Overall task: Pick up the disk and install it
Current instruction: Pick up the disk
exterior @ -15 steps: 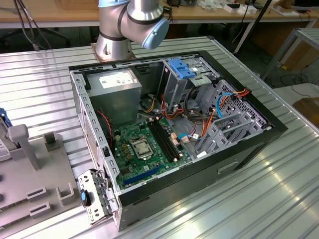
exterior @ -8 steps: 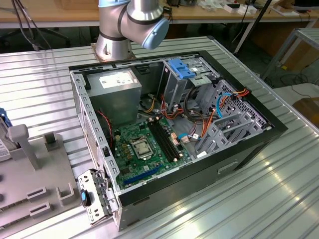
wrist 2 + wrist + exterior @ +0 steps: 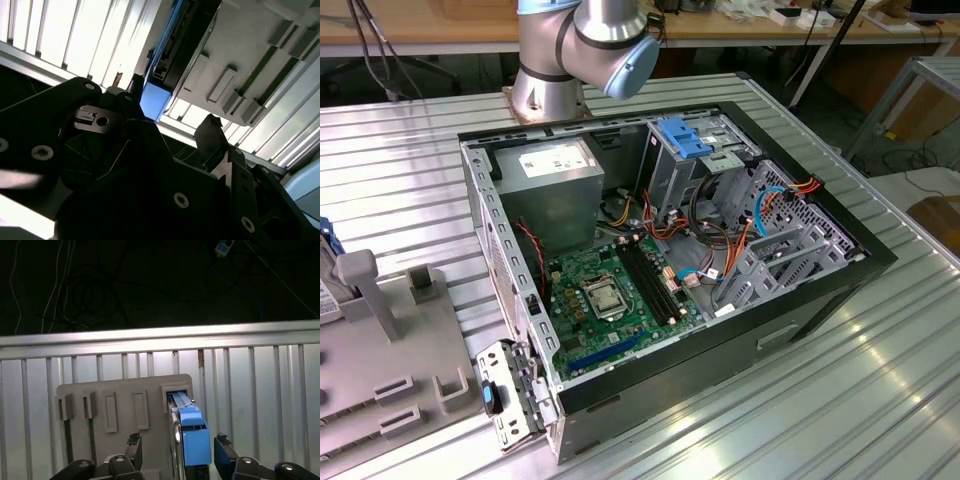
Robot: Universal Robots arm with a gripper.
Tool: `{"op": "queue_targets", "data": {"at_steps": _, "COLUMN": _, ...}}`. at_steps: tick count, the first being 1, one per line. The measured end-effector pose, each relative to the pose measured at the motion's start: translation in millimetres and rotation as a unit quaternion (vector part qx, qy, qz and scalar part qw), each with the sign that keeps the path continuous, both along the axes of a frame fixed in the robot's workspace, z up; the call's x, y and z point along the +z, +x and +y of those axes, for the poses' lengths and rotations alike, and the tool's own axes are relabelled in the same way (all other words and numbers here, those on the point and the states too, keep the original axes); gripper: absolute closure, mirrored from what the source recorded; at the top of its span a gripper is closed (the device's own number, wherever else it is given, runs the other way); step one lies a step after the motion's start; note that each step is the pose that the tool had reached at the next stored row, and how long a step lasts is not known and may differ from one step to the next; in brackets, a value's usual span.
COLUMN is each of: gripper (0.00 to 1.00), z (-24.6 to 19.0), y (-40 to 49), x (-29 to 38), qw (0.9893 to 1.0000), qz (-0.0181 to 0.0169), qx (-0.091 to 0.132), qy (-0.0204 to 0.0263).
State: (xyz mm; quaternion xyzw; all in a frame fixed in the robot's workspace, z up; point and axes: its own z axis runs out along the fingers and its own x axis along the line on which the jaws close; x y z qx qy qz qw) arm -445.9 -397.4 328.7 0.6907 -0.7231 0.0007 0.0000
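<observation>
Disk (image 3: 192, 435), a flat drive edged with blue plastic rails, is seen in the first wrist view standing on its edge in a slot at 1 end of a grey holder (image 3: 115, 395). The holder lies on the ribbed metal worktop (image 3: 260, 390). The end effector (image 3: 177, 445) is positioned over the disk with its 2 black fingers (image 3: 134, 444) apart, 1 on each side, so the drive is straddled but not clamped. A clear gap is seen between 1 finger and the drive. The other finger is just beside the blue rail, and whether it touches cannot be told. In the second wrist view the blue rail and dark side of the disk (image 3: 156, 100) are seen between the fingertips.

In the exterior view the holder (image 3: 410, 340) is found at the exterior view's left, beside the open computer case (image 3: 800, 300). Inside the case a green motherboard (image 3: 610, 290), coloured cables (image 3: 720, 250) and metal drive cages are exposed.

The main risk is judged to lie in the uneven spacing. If the fingers were closed from this position, the nearer finger could meet the rail first, and the disk could be tipped or wedged in its slot. The plastic rails could also flex or slip under pressure. The loose cables inside the case could be snagged or pinched by a carried drive.
</observation>
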Motion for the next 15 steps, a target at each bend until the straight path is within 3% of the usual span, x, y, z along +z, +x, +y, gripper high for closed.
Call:
{"op": "queue_targets", "data": {"at_steps": 2, "gripper": 0.32, "z": 3.2, "y": 0.1, "x": -1.7, "qw": 1.0, "qz": -0.0024, "qx": 0.004, "qy": -0.0003}}
{"op": "queue_targets", "data": {"at_steps": 5, "gripper": 0.32, "z": 9.6, "y": 0.1, "x": -5.5, "qw": 1.0, "qz": -0.0029, "qx": 0.006, "qy": -0.0003}}
{"op": "queue_targets", "data": {"at_steps": 12, "gripper": 0.32, "z": 9.8, "y": 0.1, "x": -18.7, "qw": 0.9998, "qz": -0.0028, "qx": 0.019, "qy": -0.0002}}
{"op": "queue_targets", "data": {"at_steps": 15, "gripper": 0.33, "z": 9.8, "y": 0.2, "x": -20.8, "qw": 0.9998, "qz": -0.0027, "qx": 0.019, "qy": -0.0003}}
